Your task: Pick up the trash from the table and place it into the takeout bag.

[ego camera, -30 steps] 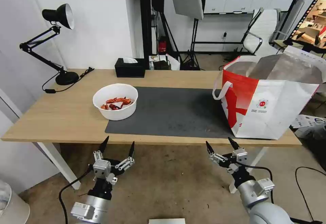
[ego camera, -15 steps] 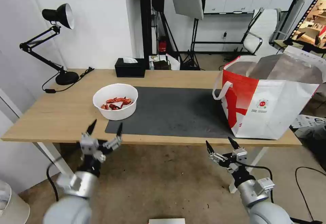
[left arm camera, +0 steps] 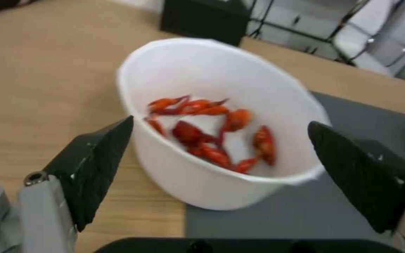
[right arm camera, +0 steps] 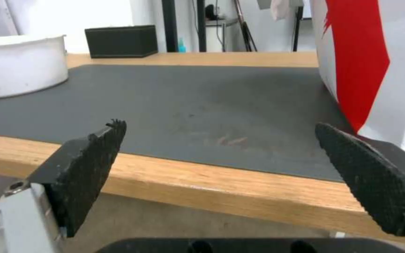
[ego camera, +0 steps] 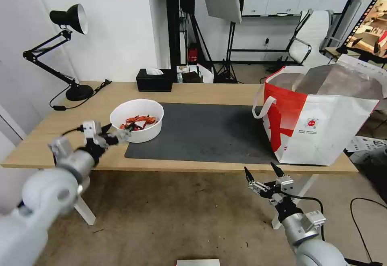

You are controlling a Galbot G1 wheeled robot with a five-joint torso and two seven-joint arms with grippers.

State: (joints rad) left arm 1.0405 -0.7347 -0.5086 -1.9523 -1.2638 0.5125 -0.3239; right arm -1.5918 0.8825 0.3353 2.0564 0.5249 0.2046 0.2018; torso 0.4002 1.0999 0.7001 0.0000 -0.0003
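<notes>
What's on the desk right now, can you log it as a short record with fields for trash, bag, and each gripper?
trash: white bowl of red crayfish shells, half on the mat's corner
takeout bag: upright, mouth open, at the desk's right end
left gripper: open, fingers at the bowl's left rim, not touching
right gripper: open, parked in front of the desk's front edge
other: black tissue box, desk lamp

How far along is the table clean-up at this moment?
Not done yet: no trash on the light-wood table besides the white bowl of red crayfish shells; the red-and-white takeout bag's contents are hidden. In hand: the open left gripper is at the bowl's left rim, not touching. Left: grip it and bag it. The right gripper hangs open in front of the table edge.
</notes>
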